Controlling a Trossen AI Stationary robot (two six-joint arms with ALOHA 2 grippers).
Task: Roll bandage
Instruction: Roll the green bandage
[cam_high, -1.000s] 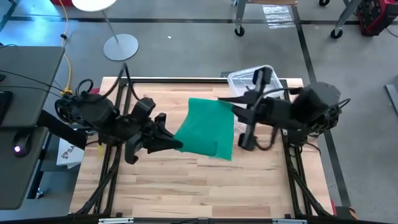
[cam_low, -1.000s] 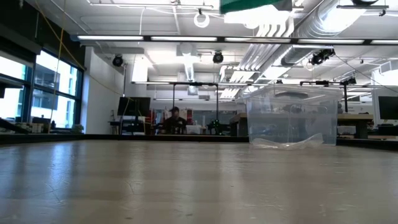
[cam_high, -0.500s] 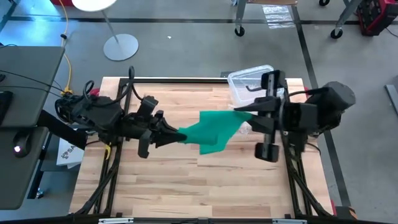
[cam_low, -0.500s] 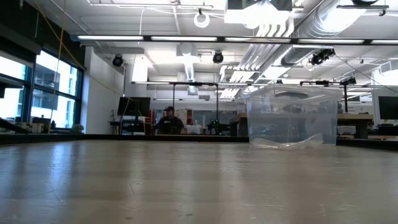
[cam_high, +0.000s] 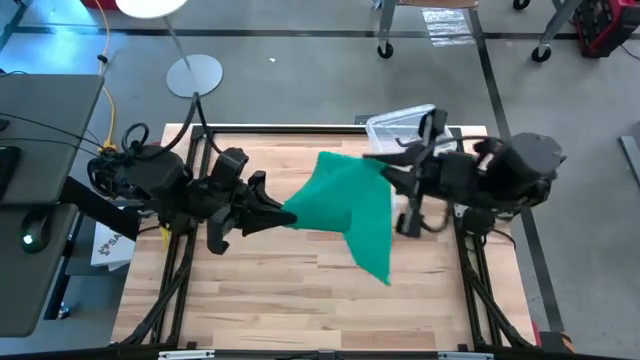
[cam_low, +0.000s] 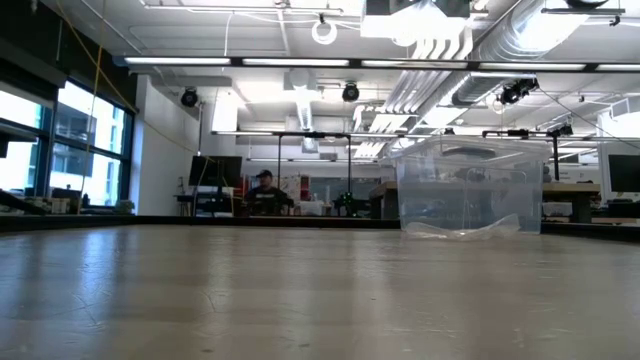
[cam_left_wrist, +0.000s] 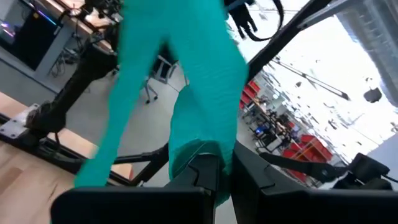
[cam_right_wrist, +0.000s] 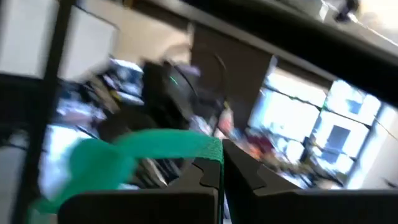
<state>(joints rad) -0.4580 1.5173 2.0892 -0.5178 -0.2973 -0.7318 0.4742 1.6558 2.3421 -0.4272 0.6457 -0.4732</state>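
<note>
Both arms hold the bandage (cam_high: 352, 205) up in the air over the middle of the table (cam_high: 300, 300), well clear of the wood; the low view shows only bare tabletop, with the clear plastic box (cam_low: 470, 190) standing at the far side and a person (cam_low: 264, 192) far off in the room. The left gripper (cam_high: 285, 214), reaching in from the table's 9 o'clock side, is clamped on one end of the green strip; in the left wrist view the fabric disappears between its closed fingers (cam_left_wrist: 202, 177). The right gripper (cam_high: 385, 172), coming from about 2 o'clock, is pinched shut on the far end, and its wrist view shows the green edge caught at the closed fingertips (cam_right_wrist: 208, 171). Holding the strip by both ends off the table looks meant to shake it flat and find its length before laying it down for rolling; that is my reading, not something shown. Between the grips the strip runs roughly from 9 o'clock towards 2 o'clock, but it is not taut: a loose tail sags and points down towards 5 o'clock, so the cloth reads as a slack triangle. Its true long axis is hard to judge while it hangs folded like this. No rolling has begun.
</note>
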